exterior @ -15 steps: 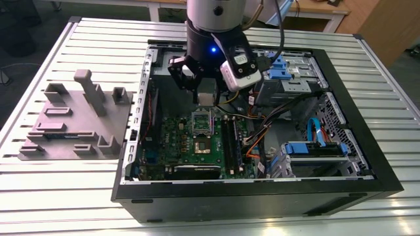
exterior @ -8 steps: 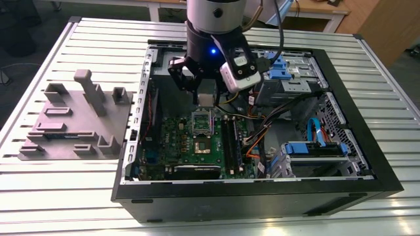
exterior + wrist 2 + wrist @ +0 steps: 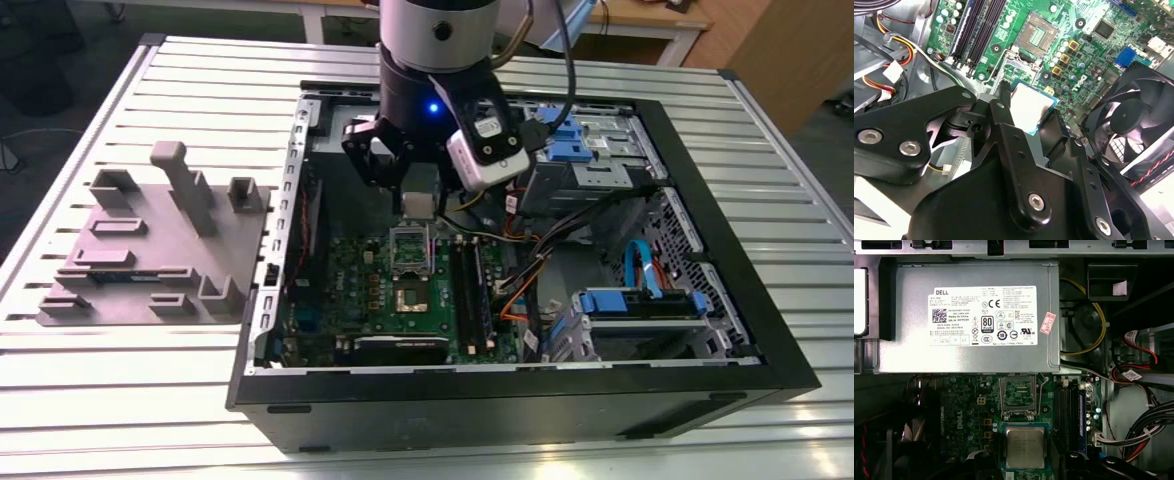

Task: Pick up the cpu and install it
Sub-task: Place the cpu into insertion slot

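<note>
The cpu [image 3: 1030, 106] is a small flat square with a shiny silver top and a thin pale rim. It sits level between the black fingers [image 3: 1004, 107] of my gripper [image 3: 1031, 112], which is shut on it. In the first wrist view the cpu [image 3: 1025, 446] hangs just short of the open dark socket [image 3: 1018, 392] with its metal frame raised. In the exterior view my gripper [image 3: 418, 205] hovers inside the open computer case, a little above the green motherboard [image 3: 400, 300] and its socket [image 3: 408, 295].
A big grey box with a white label [image 3: 969, 315] lies beyond the socket. Memory slots [image 3: 1069, 410] run beside it, and a black fan [image 3: 1134, 115] is close to the gripper. Cables [image 3: 534, 270], a blue drive bay [image 3: 641, 300] and the case wall [image 3: 534, 400] hem in the board. A grey fixture [image 3: 160, 240] stands outside the case.
</note>
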Available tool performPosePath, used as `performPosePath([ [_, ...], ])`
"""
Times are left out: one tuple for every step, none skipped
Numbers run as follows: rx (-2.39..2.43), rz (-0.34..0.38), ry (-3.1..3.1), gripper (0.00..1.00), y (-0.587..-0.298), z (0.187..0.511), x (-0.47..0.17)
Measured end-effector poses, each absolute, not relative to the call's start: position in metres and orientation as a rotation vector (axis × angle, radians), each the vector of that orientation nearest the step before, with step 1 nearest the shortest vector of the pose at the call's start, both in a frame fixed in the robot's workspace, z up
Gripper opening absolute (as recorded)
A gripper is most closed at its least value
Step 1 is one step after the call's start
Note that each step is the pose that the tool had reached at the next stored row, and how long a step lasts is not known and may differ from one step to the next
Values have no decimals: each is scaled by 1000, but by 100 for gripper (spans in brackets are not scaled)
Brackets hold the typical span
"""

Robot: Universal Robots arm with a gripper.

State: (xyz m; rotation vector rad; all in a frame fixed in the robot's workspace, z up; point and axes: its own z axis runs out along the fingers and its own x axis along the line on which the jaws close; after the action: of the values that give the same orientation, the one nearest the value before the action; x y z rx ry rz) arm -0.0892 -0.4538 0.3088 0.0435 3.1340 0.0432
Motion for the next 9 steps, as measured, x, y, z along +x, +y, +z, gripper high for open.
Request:
performPosePath([
  [44,43,3134,47,-454,308,-89],
  [44,43,3134,47,-454,308,-89],
  [44,43,3134,47,-454,308,-89],
  [44,43,3134,47,-454,308,-89],
  [44,43,3134,47,-454,306,-89],
  [44,43,3134,47,-454,302,-89],
  [44,43,3134,47,-454,301,-89],
  [44,43,3134,47,-454,301,-89],
  [44,43,3134,47,-454,301,-89],
])
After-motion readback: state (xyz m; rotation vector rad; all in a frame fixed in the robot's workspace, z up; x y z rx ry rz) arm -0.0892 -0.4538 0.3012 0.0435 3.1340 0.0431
